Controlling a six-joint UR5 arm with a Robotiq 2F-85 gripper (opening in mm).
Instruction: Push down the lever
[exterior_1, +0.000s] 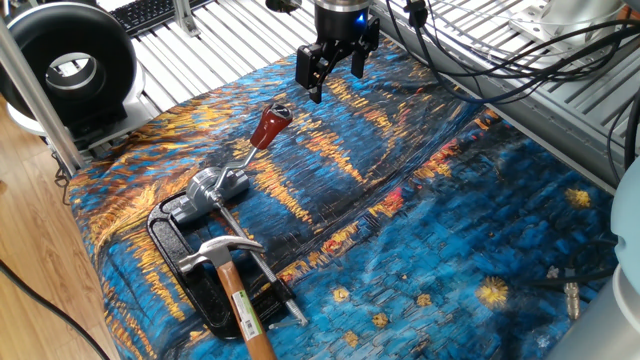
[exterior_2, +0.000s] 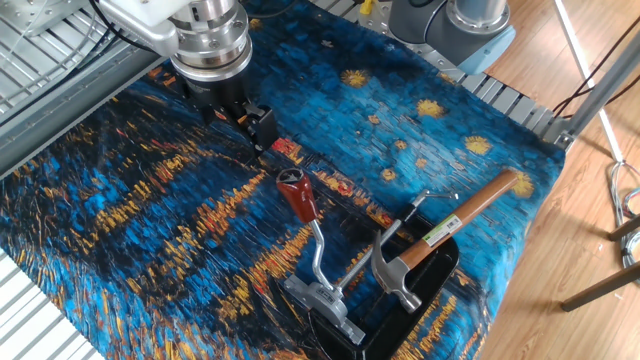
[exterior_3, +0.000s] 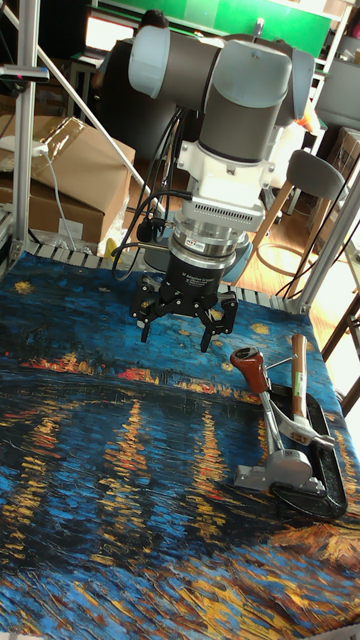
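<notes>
The lever has a dark-red tapered handle (exterior_1: 269, 126) on a thin silver rod that runs down to a round silver pivot (exterior_1: 207, 187). It stands raised and tilted, also visible in the other fixed view as the lever (exterior_2: 298, 195) and in the tall view as the lever (exterior_3: 251, 372). My gripper (exterior_1: 334, 71) hangs open above the cloth, up and to the right of the handle, apart from it. From the other side the gripper (exterior_2: 243, 120) sits just behind the handle; in the tall view the gripper (exterior_3: 183, 328) is left of it. Nothing is between the fingers.
A hammer (exterior_1: 236, 285) with a wooden shaft lies across a black C-clamp beside the pivot. A blue and orange patterned cloth (exterior_1: 420, 240) covers the table. Cables (exterior_1: 500, 50) trail at the back right, and a black round device (exterior_1: 65, 65) stands at the left.
</notes>
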